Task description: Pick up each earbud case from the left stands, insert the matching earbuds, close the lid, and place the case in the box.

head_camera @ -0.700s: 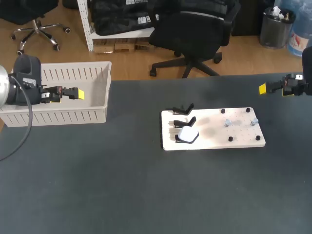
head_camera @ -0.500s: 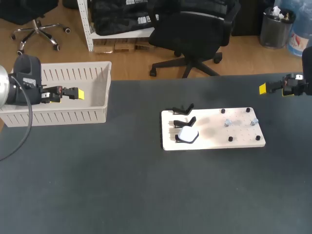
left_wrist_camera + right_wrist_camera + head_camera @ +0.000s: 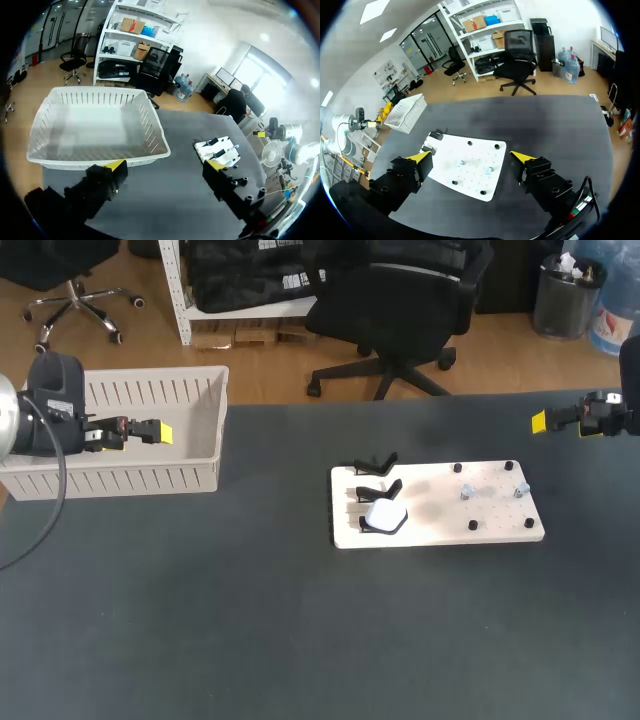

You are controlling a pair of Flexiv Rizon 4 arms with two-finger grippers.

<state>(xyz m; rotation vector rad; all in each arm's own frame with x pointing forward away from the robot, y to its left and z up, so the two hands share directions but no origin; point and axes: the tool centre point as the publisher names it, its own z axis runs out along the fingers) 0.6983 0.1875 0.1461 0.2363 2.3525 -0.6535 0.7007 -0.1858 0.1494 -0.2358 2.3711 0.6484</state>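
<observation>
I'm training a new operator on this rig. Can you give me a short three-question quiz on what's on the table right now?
1. True or false: the case lies in the box.
2. The left hand is: A open, B shut on a case, C shut on an earbud.
3. How many cases stand on the board?
Key: 1 false; 2 A; 3 one.
</observation>
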